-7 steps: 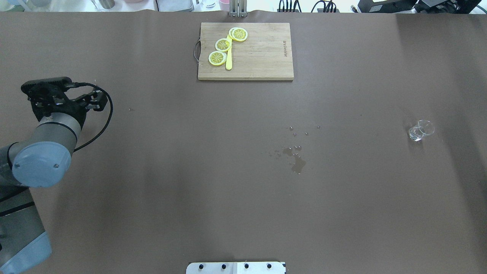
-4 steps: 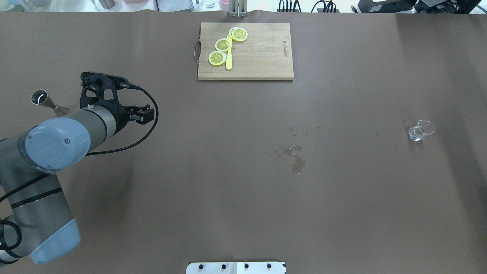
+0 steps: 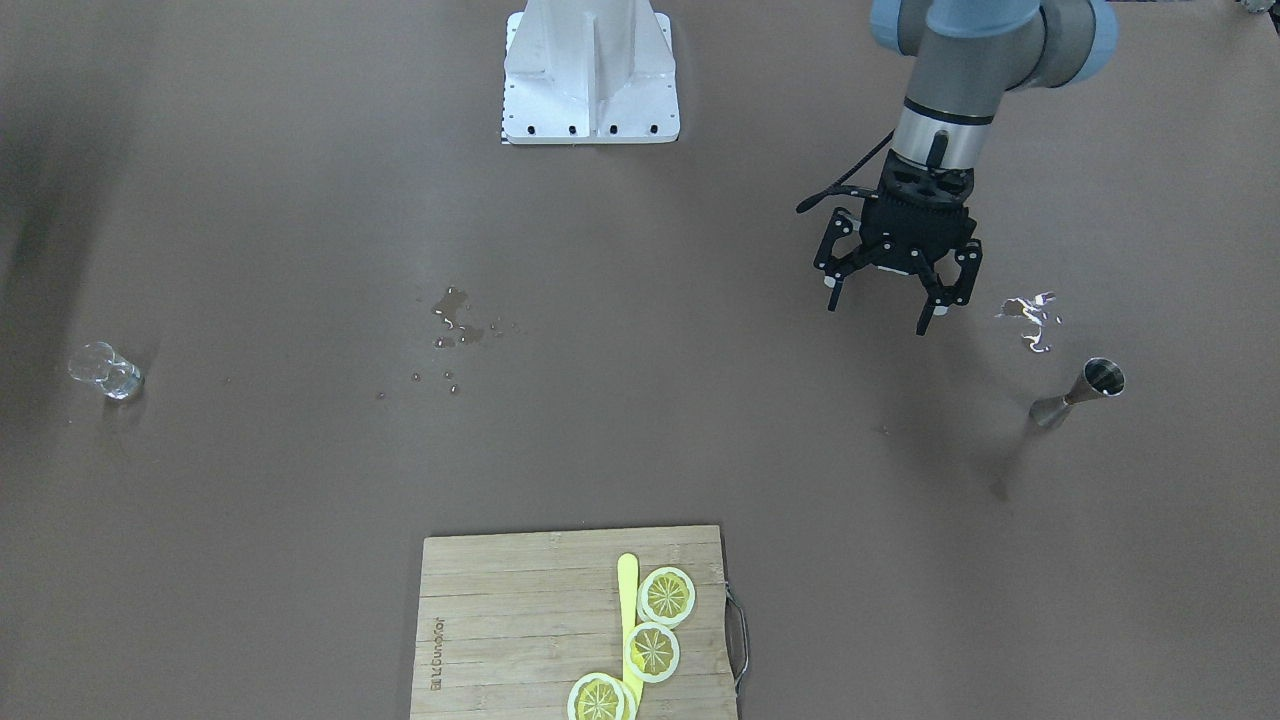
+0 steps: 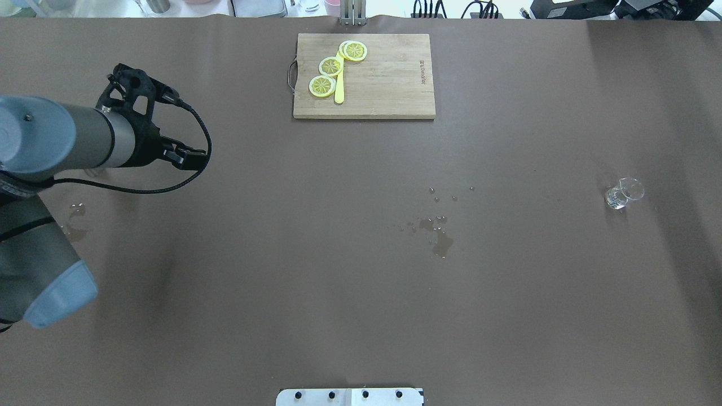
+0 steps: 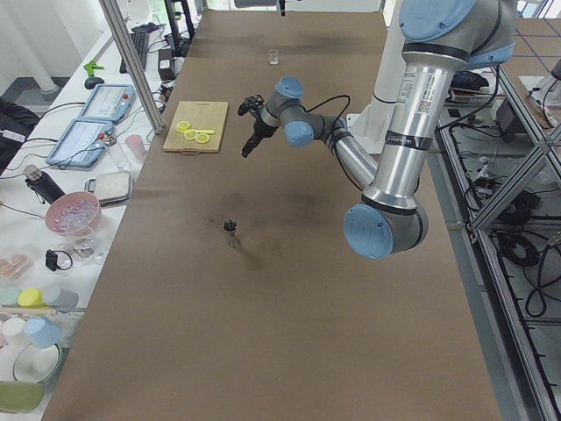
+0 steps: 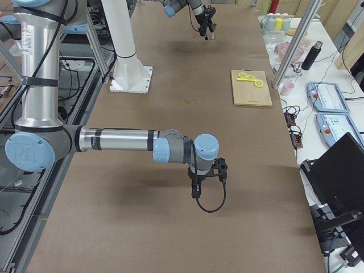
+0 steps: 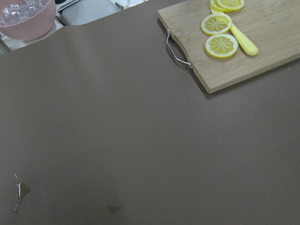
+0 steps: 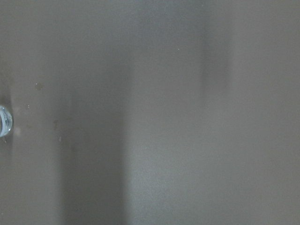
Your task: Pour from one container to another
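Observation:
The steel jigger (image 3: 1075,393) stands upright on the brown table, also small in the exterior left view (image 5: 230,226); my left forearm hides it in the overhead view. My left gripper (image 3: 880,312) hangs open and empty above the table, apart from the jigger and nearer the table's middle. The clear glass tumbler (image 4: 623,193) stands alone far off at the table's other end (image 3: 105,372). A sliver of the tumbler (image 8: 3,121) shows at the right wrist view's left edge. My right gripper (image 6: 207,182) hangs open and empty in the exterior right view.
A wooden cutting board (image 4: 364,76) with lemon slices (image 4: 331,66) and a yellow knife lies at the far middle. Spilled liquid marks the table's centre (image 4: 440,239), and a shiny wet patch (image 3: 1030,315) lies near the jigger. The robot's base plate (image 3: 590,75) is at the near edge.
My left arm has swung from the table's left edge toward the far side. The jigger, uncovered 0.6 s ago, is again hidden behind the forearm in the overhead view.

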